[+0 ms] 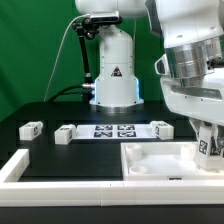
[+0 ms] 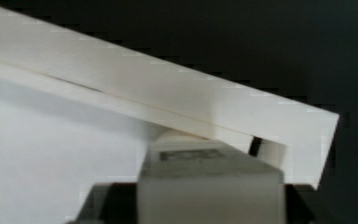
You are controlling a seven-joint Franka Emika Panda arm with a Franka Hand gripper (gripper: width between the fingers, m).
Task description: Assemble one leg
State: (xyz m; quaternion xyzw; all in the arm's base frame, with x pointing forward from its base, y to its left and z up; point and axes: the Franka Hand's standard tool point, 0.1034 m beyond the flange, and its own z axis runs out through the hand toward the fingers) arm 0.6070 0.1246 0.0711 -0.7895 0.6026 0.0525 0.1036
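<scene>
The jaws are narrowed onto the leg, gripping it upright just by the tray corner.

leg ×4 | tray-shaped piece ×1 | marker board ×1 | white frame ×1

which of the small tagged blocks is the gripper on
The leg at the exterior view's far right, held in the gripper at the tray's corner. The other three lie apart on the table beside the marker board.
</scene>
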